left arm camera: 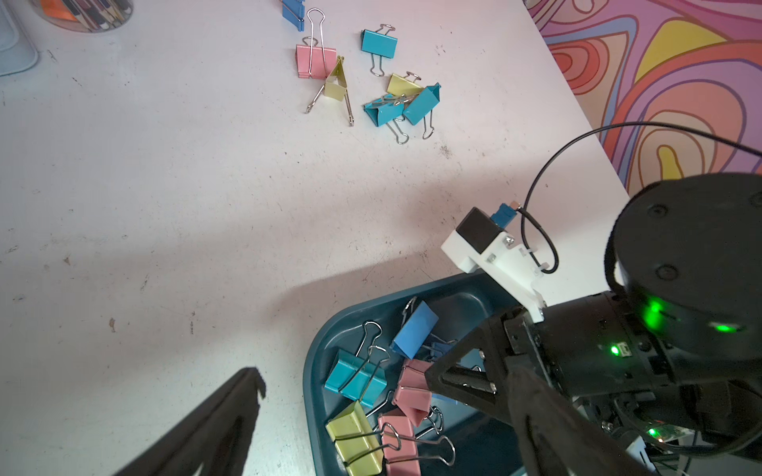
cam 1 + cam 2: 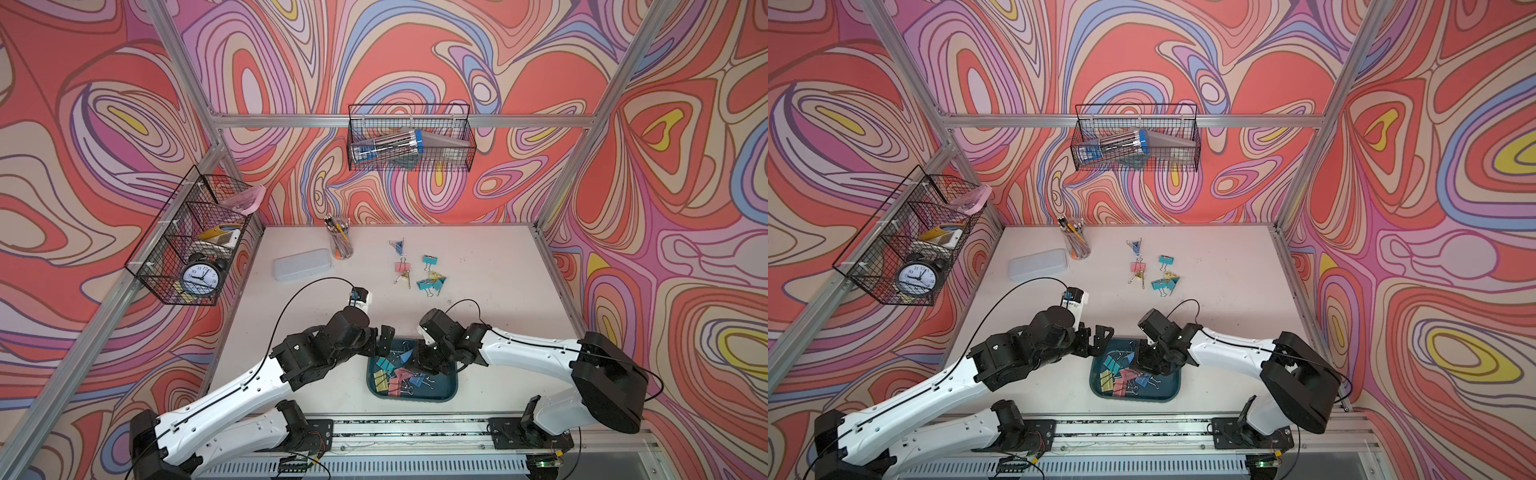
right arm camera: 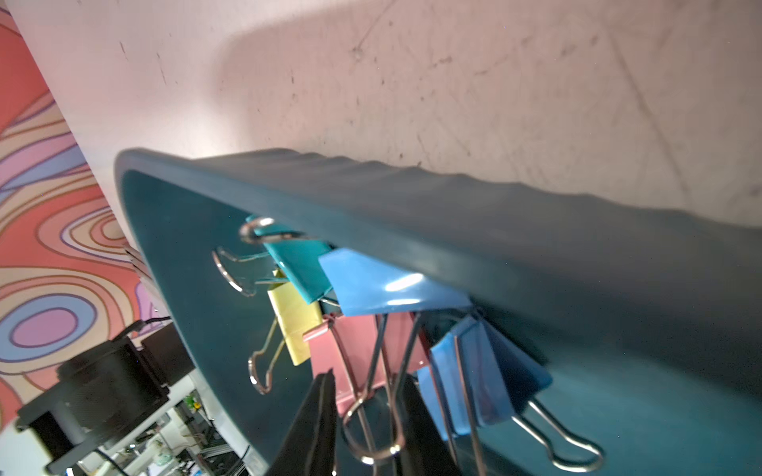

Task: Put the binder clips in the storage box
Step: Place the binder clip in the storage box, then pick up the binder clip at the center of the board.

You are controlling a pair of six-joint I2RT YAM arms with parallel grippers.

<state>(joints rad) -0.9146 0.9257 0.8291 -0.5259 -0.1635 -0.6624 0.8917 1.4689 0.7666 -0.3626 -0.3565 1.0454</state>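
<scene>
Your right gripper (image 3: 367, 381) hangs low inside the storage box (image 3: 453, 214) to lay down a binder clip (image 3: 391, 284), jaws narrow, grip unclear; left gripper (image 2: 1094, 334) wide.

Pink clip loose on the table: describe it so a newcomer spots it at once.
Find the pencil cup at the table's far edge. Loose clips lie right of it; the pink clip is on their left side, beside a yellow clip. It is the only pink one outside the tray.

Dark teal shallow plastic tray (image 2: 440, 395), bench (image 2: 498, 266) front; pastel wire-handled binder clips (image 2: 392, 376) heaped inside, approx 7 loose clips (image 2: 428, 284) mid-bench.
</scene>
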